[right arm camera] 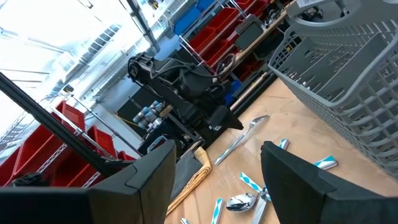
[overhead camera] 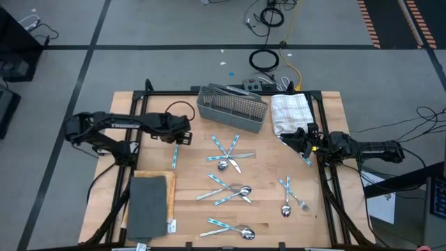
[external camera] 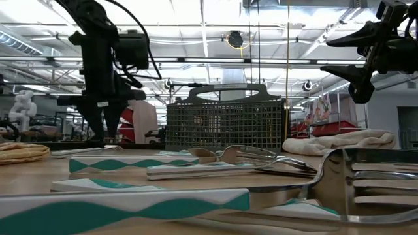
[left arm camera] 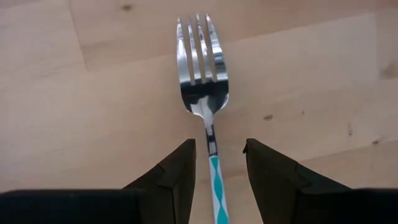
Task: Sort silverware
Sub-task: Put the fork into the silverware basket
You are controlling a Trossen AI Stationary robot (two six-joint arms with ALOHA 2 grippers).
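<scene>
My left gripper (left arm camera: 217,163) hangs low over the wooden table (overhead camera: 188,223), fingers spread apart and empty, with one fork (left arm camera: 204,74) lying between them: its patterned handle runs back between my fingers and its tines point away. That fork (overhead camera: 174,155) lies to the left of the grey mesh caddy (overhead camera: 232,108) and a little nearer the table's front edge, apart from the other pieces. I judge this to be the first pick, lined up but not yet closed.

Farther off, the rest of the silverware (overhead camera: 230,192) is spread loose on the table in front of the caddy: a crossed cluster (overhead camera: 228,153) just before it, two more clusters (overhead camera: 233,230) nearer the front edge, and a small group (overhead camera: 291,196) out toward the front right. A dark pad on a board (overhead camera: 148,206) sits to the caddy's front left.

Beyond that, my right gripper (overhead camera: 301,139) waits raised in the air to the right of the caddy, next to the folded white towel (overhead camera: 289,110), its fingers parted and holding nothing.

I can see no piece standing in the caddy from above, though the mesh hides its depths. So as far as I can judge, the sorting has barely begun: every visible piece lies on the table, and all of them are left to lift and drop into compartments.
</scene>
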